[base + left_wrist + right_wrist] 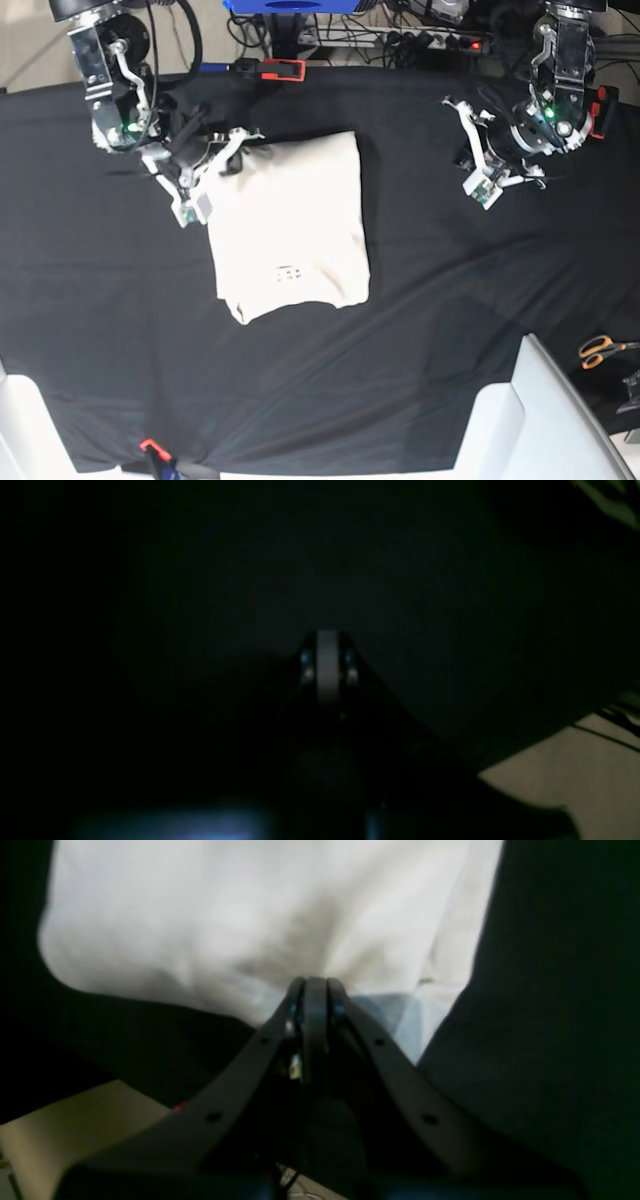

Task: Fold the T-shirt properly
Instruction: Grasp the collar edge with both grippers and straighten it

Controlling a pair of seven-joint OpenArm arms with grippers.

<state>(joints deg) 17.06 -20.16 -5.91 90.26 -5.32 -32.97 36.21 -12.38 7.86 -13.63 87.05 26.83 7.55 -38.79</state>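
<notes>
The cream T-shirt (pixel 290 225) lies folded into a rough rectangle on the middle of the black cloth, with a small dark mark near its front edge. My right gripper (pixel 222 163) is at the shirt's back left corner. In the right wrist view its fingers (pixel 315 986) are pressed together at the T-shirt's (pixel 250 915) edge, and creases run to the tips, so it is shut on fabric. My left gripper (pixel 468 158) hangs apart, well right of the shirt. It is shut (pixel 327 642) over bare black cloth and holds nothing.
The black cloth (pixel 450 300) covers the table. A red clamp (pixel 280 68) holds its back edge and another clamp (pixel 150 448) its front edge. Orange-handled scissors (pixel 605 350) lie at the far right. A white panel (pixel 540 420) stands at the front right.
</notes>
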